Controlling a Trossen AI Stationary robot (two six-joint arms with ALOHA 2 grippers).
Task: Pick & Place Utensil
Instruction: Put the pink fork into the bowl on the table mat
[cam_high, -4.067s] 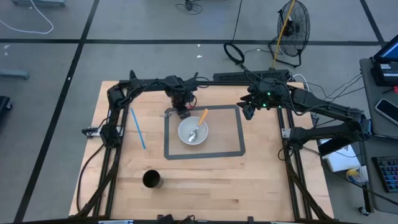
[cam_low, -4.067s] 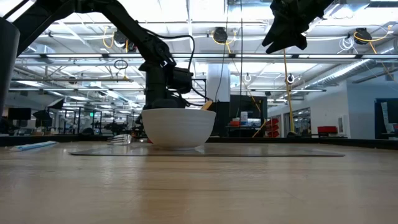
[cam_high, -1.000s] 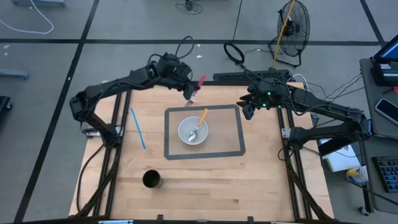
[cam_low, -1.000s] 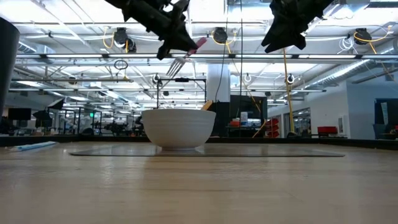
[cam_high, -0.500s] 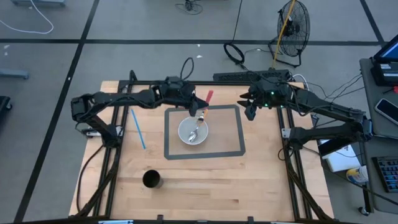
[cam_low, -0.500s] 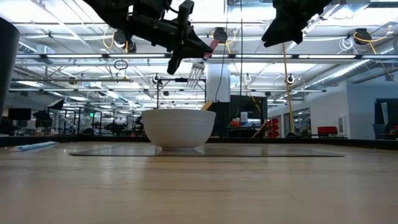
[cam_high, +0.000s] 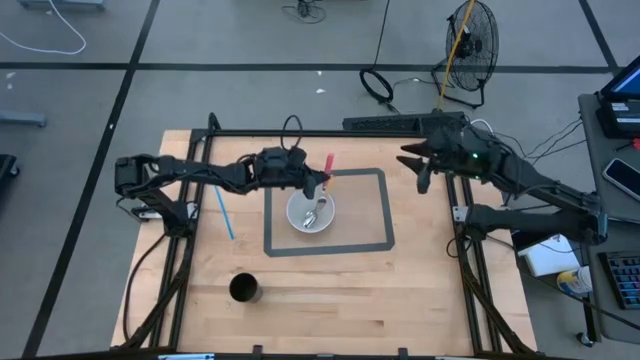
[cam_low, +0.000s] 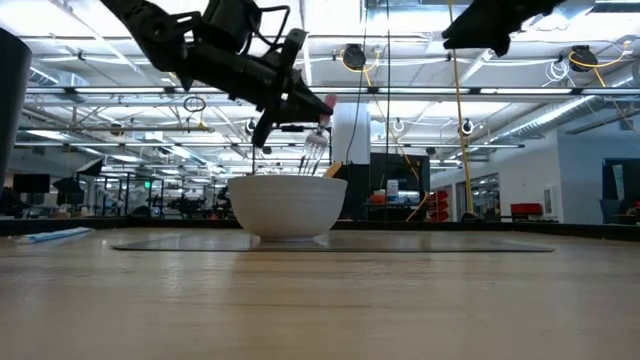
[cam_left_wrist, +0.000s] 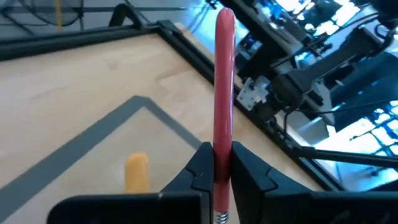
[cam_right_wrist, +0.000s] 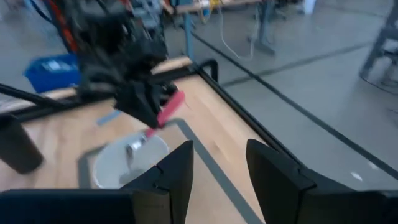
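Standing near the bottom left of the high view, a dark cup (cam_high: 245, 289) waits well apart from the white bowl (cam_high: 310, 213) at the frame's centre, which sits inside a grey tape rectangle (cam_high: 328, 211) and holds a spoon with an orange handle (cam_left_wrist: 137, 172). Just above the bowl's rim, the left gripper (cam_high: 313, 181) is clenched on a fork with a red handle (cam_high: 326, 166), tines pointing down toward the bowl. Farther off at upper right, the right gripper (cam_high: 424, 176) hangs in the air with its fingers (cam_right_wrist: 176, 172) parted and nothing between them.
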